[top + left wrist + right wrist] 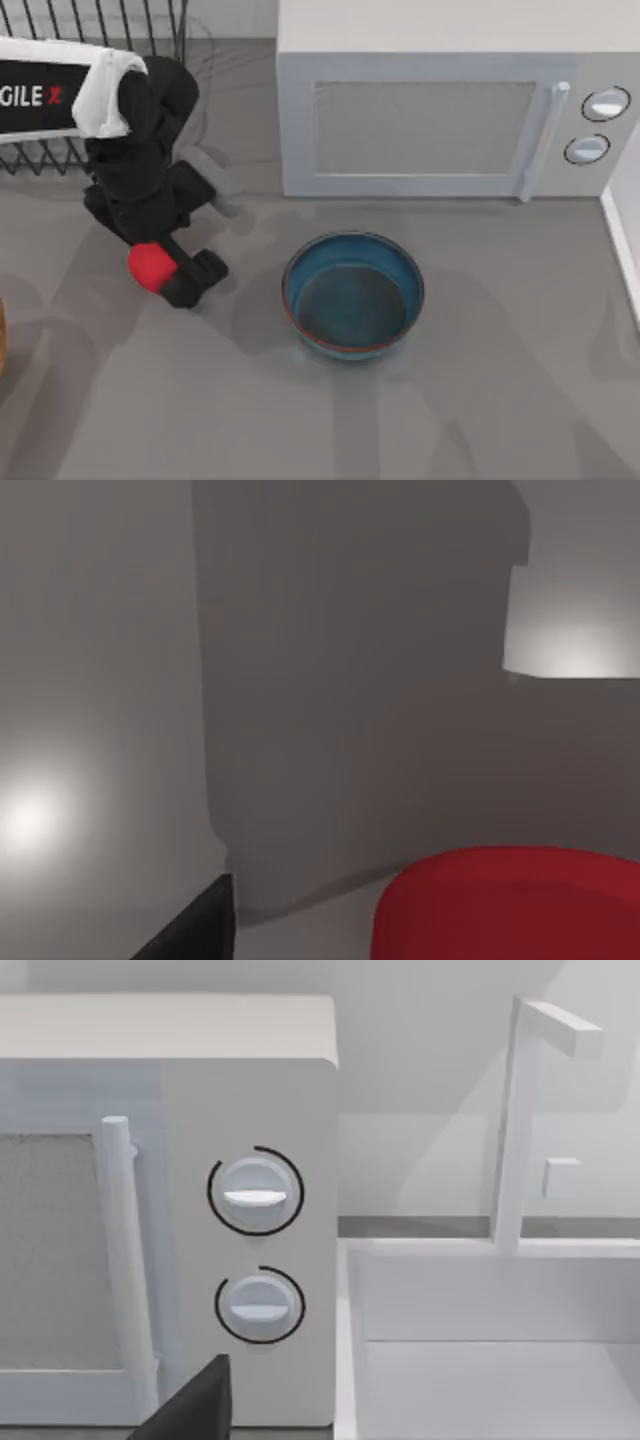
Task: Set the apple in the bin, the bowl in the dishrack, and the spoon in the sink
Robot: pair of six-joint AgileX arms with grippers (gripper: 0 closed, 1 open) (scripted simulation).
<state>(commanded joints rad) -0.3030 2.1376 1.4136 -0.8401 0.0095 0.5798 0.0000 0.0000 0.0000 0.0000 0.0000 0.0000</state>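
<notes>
Here our left gripper (172, 272) is open beside the apple (149, 264), near the tabletop's (480, 400) left edge, in front of the dishrack (150, 30). The bowl (352, 296) sits mid-table, before the microwave (440, 100).

Readable text: "GILE" in white plus red "X" on black panel of left arm (40, 98), at 10 o'clock of top view; word cut by frame edge. Microwave (430, 120) dials unmarked, no numbers.
</notes>
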